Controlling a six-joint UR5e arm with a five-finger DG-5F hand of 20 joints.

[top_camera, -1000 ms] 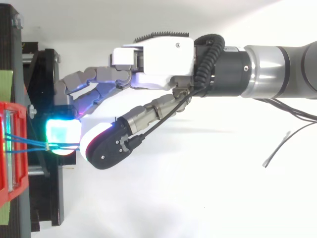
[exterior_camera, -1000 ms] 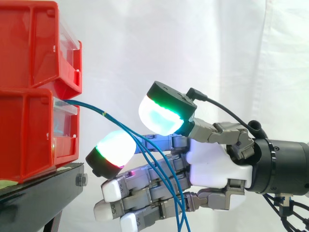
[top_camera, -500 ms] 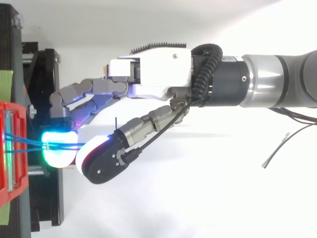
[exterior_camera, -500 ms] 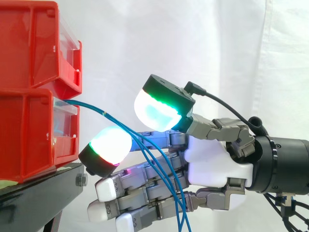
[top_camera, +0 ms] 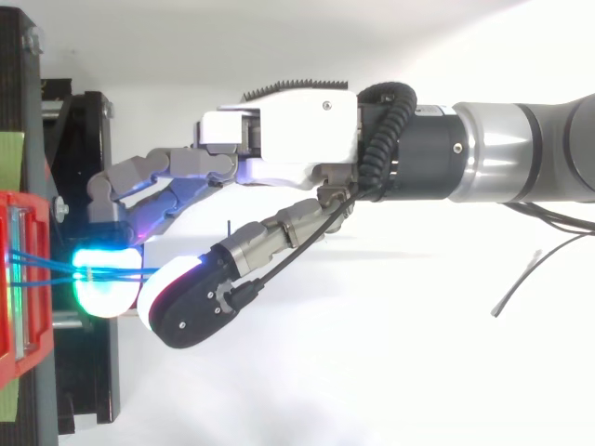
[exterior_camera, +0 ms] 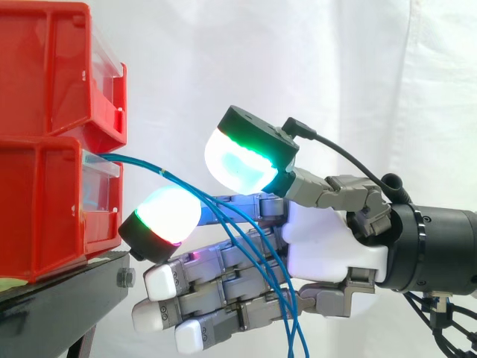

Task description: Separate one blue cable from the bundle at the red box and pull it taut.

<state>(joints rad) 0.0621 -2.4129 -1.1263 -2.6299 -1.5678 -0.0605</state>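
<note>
I'm looking at a robotics lab test cell. Red storage bins point(exterior_camera: 52, 134) are sitting stacked on a bolted black stand point(exterior_camera: 67, 294), right out to its front edge. A plain white curtain point(exterior_camera: 313, 67) is hanging behind everything as a backdrop. An industrial robot arm point(top_camera: 521, 153) is sticking in from the right, carrying a mechanical hand point(exterior_camera: 332, 250) with glowing pads.

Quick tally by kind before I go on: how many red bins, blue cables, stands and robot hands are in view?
Red bins: 2, one stacked on the other
Blue cables: 3 strands as far as I can tell, leaving the lower bin as one bundle
Black stand: 1
Hand: 1
Total: 7
</note>
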